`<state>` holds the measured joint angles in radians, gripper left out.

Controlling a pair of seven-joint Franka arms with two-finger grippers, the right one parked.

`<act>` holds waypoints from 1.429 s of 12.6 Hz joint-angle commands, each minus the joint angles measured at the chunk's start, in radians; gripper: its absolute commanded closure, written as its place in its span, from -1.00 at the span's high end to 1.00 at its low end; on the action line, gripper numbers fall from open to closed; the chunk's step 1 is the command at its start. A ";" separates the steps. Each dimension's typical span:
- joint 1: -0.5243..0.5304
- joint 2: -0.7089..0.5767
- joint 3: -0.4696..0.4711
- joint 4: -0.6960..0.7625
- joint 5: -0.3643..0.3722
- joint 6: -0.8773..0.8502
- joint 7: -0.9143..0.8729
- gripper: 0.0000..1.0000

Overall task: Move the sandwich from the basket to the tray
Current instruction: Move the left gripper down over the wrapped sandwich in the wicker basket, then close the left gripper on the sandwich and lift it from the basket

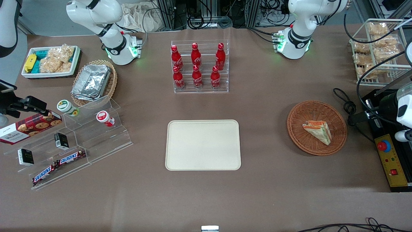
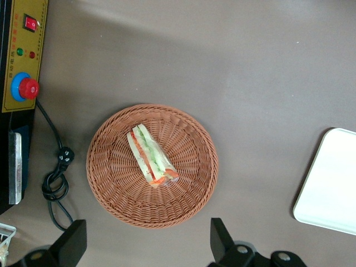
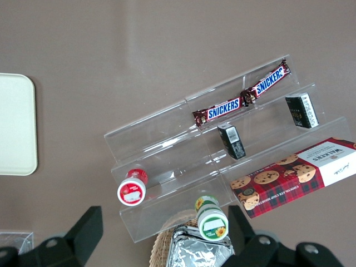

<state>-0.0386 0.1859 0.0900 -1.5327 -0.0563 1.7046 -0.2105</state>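
Observation:
The sandwich (image 1: 318, 130), a clear-wrapped wedge with orange and green filling, lies in the round reddish-brown basket (image 1: 297, 120) toward the working arm's end of the table. It also shows in the left wrist view (image 2: 151, 156), in the basket (image 2: 111, 183). The cream tray (image 1: 202, 145) lies bare at the table's middle, and its corner shows in the wrist view (image 2: 328, 183). My left gripper (image 2: 147, 245) hangs high over the table just outside the basket's rim. It is open wide and empty. The arm's wrist (image 1: 404, 109) shows at the front view's edge.
A control box with a red stop button (image 1: 383, 146) and a black cable (image 1: 346, 106) lie beside the basket. A rack of cola bottles (image 1: 199, 66) stands farther from the camera than the tray. A clear stepped shelf with snacks (image 1: 74, 141) stands toward the parked arm's end.

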 commanded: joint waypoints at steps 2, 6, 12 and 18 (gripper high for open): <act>0.008 0.029 -0.007 0.042 0.015 -0.029 0.008 1.00; 0.008 0.090 -0.006 -0.007 0.013 -0.017 -0.030 1.00; 0.005 0.079 -0.001 -0.369 0.069 0.350 -0.498 1.00; 0.005 0.125 -0.001 -0.650 0.065 0.760 -0.637 1.00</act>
<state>-0.0363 0.3077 0.0931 -2.1187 -0.0025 2.3728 -0.7932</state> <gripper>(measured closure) 0.000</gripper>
